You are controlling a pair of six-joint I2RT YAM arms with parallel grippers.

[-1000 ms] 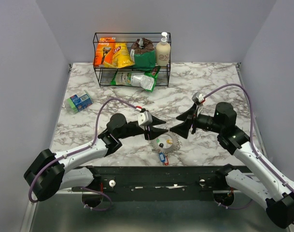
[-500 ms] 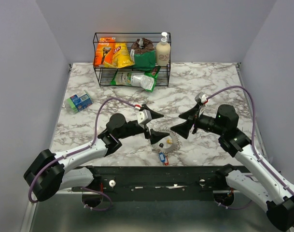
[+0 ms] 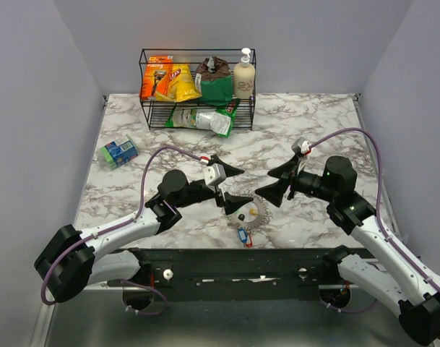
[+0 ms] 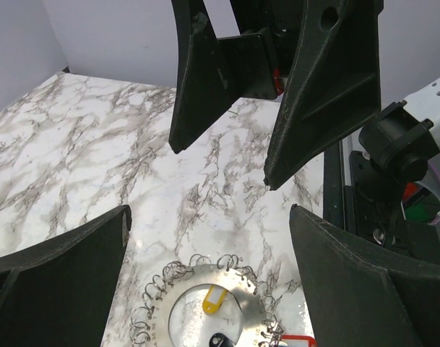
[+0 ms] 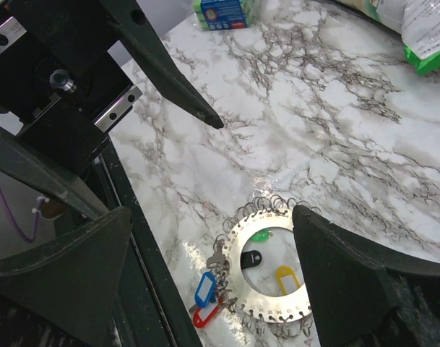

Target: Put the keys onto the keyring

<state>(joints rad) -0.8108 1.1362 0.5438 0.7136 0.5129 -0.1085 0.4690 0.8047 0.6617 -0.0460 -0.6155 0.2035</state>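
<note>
2 grippers gape wide, empty: left gripper [image 3: 246,185] and right gripper [image 3: 263,186] face tip to tip. Keyring [image 3: 251,215] lies flat on table [image 3: 313,123] just below both, keys [image 3: 243,237] at its near rim. Left looks marginally nearer.

nothing here reads cleanly. the orange razor box [image 3: 156,76] on the wire rack [image 3: 198,50] carries print too small to make out. the yellow snack bag [image 3: 182,81] beside it bears a red badge with blurred lettering. the pump bottle [image 3: 244,79] has a pale label, unreadable. the white and green pouch [image 3: 205,118] on the lower shelf shows fine black lines of print, none legible. the blue and green box [image 3: 118,152] has a round emblem, its words lost. the coloured tags of the keys [image 5: 204,289] are too small to tell.
</note>
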